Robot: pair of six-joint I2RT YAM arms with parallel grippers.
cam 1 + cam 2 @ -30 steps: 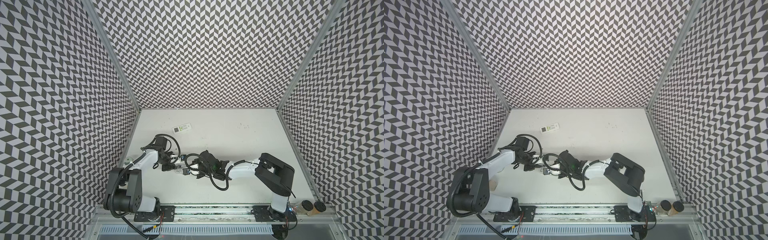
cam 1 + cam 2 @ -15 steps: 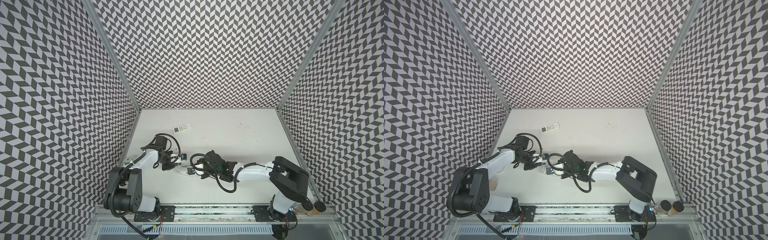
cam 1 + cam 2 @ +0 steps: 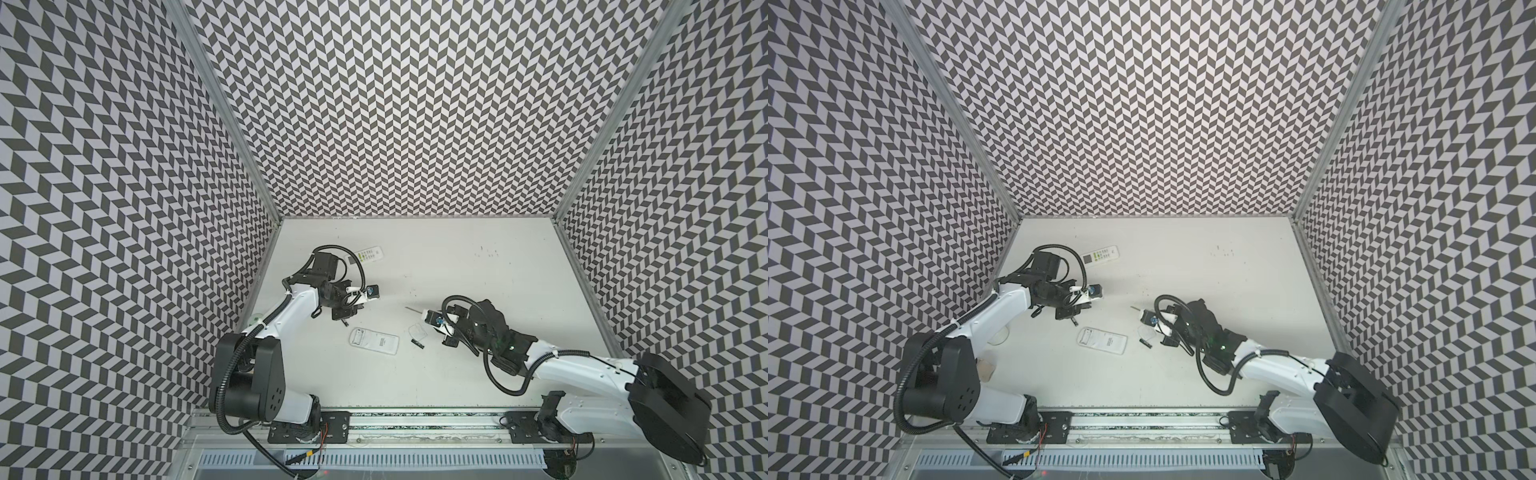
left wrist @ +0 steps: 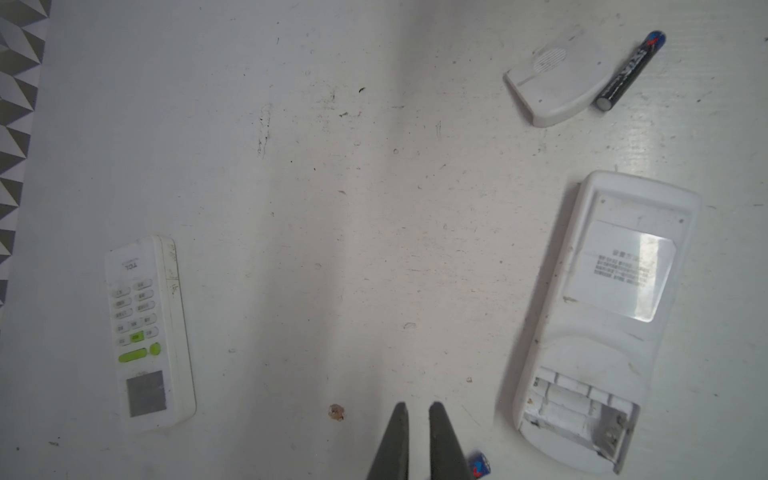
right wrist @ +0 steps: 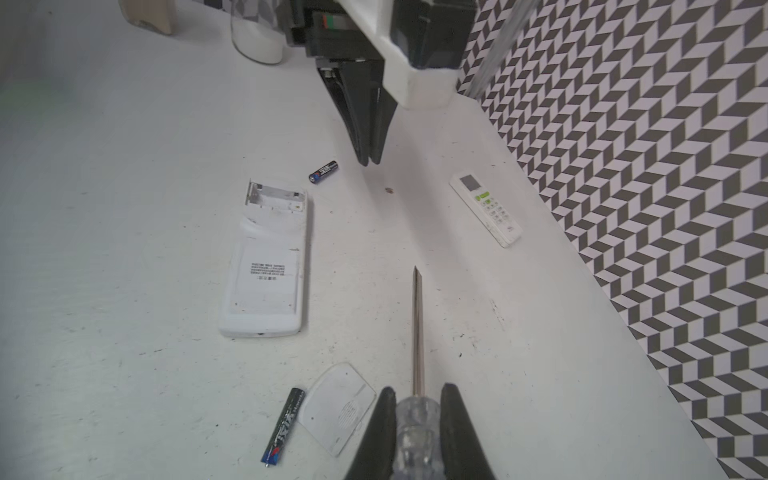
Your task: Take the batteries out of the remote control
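White remote (image 5: 266, 266) face-down near centre of bench (image 3: 478, 374), bay uncovered; black batteries (image 5: 282, 426) loose by either end. Right gripper (image 5: 417, 392) clamps screwdriver (image 5: 417, 332) handle; left gripper (image 4: 417, 409) pinched together, holding nothing.

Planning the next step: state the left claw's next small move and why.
Probably send the empty left claw to the face-up remote to turn it over. The face-down remote shows an empty bay, two black batteries lie on the table, and the right claw holds the screwdriver.

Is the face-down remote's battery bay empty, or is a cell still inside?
Empty: the open bay shows only bare white ribs and contacts; a black battery lies outside nearby.
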